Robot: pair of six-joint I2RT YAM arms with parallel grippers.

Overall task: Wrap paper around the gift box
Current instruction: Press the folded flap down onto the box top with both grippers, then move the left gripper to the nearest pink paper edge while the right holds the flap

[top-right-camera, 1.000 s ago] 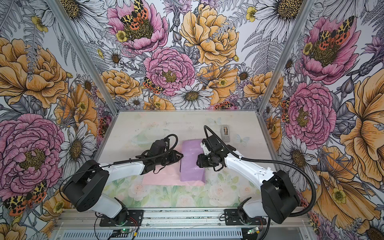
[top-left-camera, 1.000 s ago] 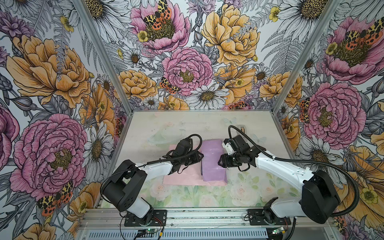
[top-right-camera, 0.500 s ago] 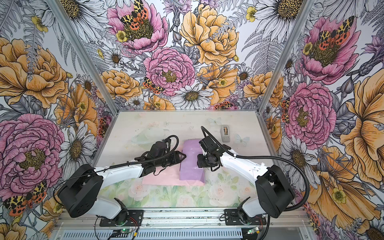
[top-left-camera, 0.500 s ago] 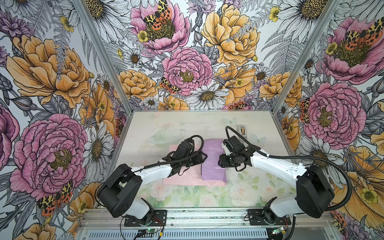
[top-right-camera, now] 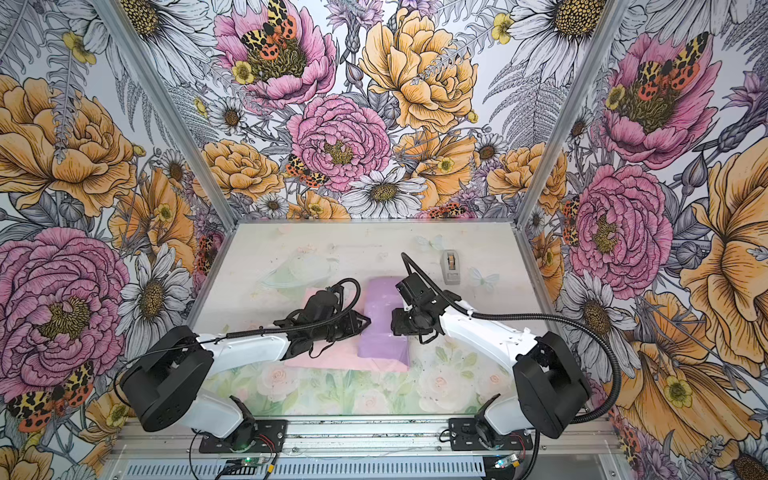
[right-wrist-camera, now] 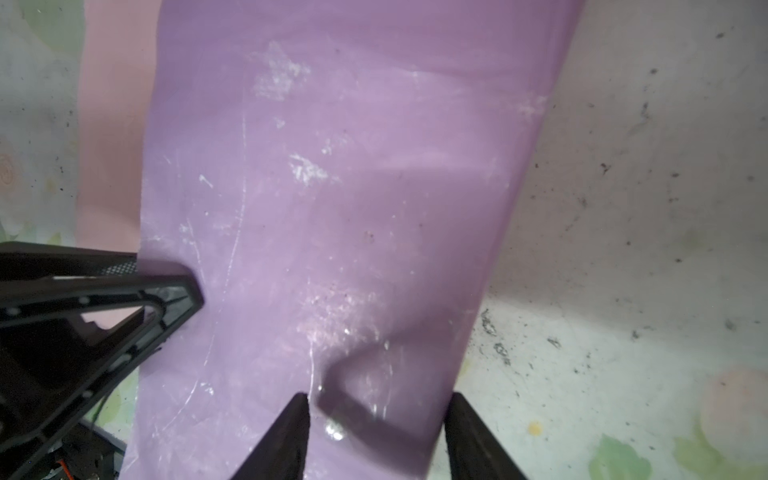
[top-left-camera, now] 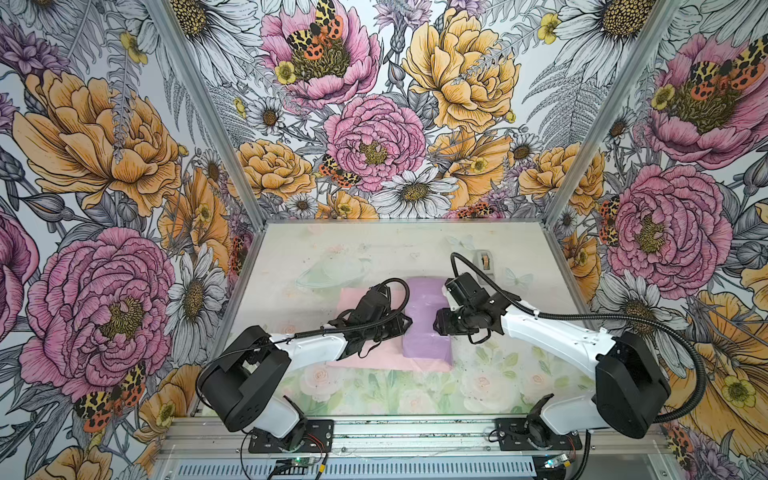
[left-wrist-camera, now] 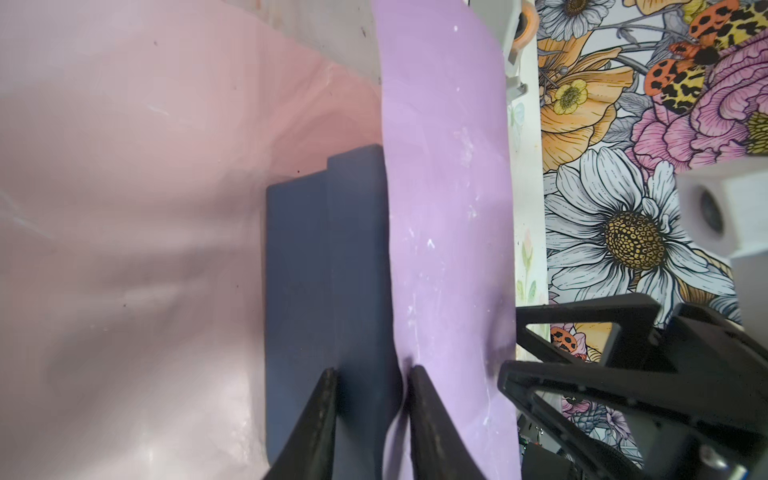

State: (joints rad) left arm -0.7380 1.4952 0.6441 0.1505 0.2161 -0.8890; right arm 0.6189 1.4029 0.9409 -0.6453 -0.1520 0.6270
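Left arm (top-left-camera: 316, 345) reaching from 7 o'clock toward centre, left gripper (top-left-camera: 409, 322) pointing to 3 o'clock, jaws drawn narrow, right arm (top-left-camera: 552, 336) stretching in from 5 o'clock, right gripper (top-left-camera: 438, 328) pointing to 9 o'clock, jaws parted, tips facing, near each other

Pale table (top-left-camera: 374, 249) with a washed-out floral print, roses and green leaves toward the near edge, dark specks and scuffs over the bare stretches. Near the middle, carries the paper (top-left-camera: 424, 332): pink face up and flat on the left, lilac face folded over into a raised hump on the right. Farther back and to the right, well apart from the paper, bears a small grey tape dispenser (top-right-camera: 451, 266).
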